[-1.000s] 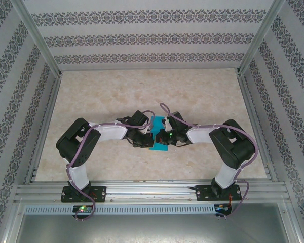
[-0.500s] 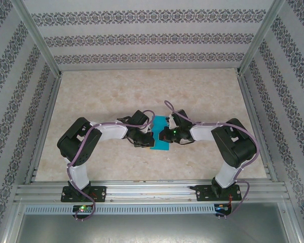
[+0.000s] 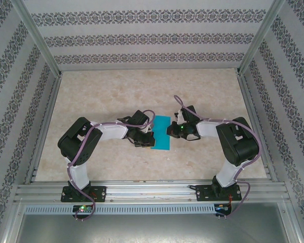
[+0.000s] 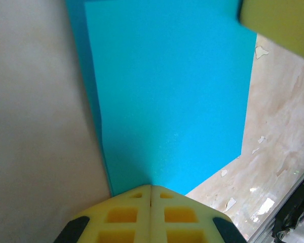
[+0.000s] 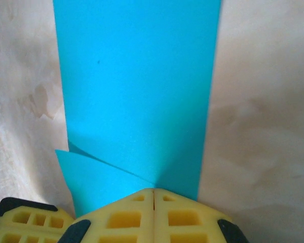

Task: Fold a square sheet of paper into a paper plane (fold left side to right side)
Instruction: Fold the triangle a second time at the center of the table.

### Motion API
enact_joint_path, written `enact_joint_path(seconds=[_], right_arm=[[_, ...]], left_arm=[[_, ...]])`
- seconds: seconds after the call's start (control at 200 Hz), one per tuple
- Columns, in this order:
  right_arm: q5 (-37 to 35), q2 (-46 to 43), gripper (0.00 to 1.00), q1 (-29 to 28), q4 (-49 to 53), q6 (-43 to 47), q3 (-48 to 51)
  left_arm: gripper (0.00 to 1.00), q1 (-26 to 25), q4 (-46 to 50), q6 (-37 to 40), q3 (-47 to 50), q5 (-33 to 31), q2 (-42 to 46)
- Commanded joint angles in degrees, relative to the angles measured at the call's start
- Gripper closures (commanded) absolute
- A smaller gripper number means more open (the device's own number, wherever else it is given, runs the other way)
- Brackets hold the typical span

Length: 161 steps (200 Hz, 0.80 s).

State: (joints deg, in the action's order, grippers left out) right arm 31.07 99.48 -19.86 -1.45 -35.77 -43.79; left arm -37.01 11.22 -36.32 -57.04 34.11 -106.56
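Smack in the middle of the table (image 3: 116, 91), between the two arms, lies the square sheet of paper (image 3: 161, 132). It's folded over into a tall narrow teal strip (long side running away from the arm bases) and looks flat on the beige marbled surface.

The left end effector (image 3: 148, 137) sits at the strip's left edge, toward the near corner. The right end effector (image 3: 169, 130) sits at the right edge, roughly mid-height, so the two face each other across the paper.

Both are clenched tight. On the left wrist cam the yellow fingers (image 4: 126, 215) meet with just a seam line between them, tips right on the paper's edge. A yellow finger of the other arm shows in the top right corner of that view.

Same deal on the right wrist cam, with the tips closed and touching the paper just inside the edge. Just left of them a small pointed flap of the lower layer pokes out, and a slanted crease runs up to the tips.

Honestly can't tell whether either one pinches a bit of paper or only presses on it.
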Motion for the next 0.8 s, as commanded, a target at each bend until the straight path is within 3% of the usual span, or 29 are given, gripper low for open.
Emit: enact_joint_path(seconds=[0.0, 0.285, 0.48, 0.799], right_arm=[[-5.8, 0.5, 1.00, 3.2, 2.7, 2.3, -0.5], [-4.5, -4.3, 1.00, 4.9, 4.6, 3.1, -1.0], [-1.3, -9.2, 1.00, 2.4, 2.0, -0.1, 1.4], [1.2, -1.8, 1.00, -3.8, -4.6, -4.8, -0.5]], left_arm=[[1.00, 0.5, 7.2, -0.3, 2.0, -3.9, -3.7], [1.00, 0.5, 6.1, -0.6, 2.1, -3.2, -3.2], [1.00, 0.5, 5.4, -0.9, 2.2, -2.9, -2.9], [1.00, 0.5, 4.3, -1.5, 1.9, -2.0, -3.0]])
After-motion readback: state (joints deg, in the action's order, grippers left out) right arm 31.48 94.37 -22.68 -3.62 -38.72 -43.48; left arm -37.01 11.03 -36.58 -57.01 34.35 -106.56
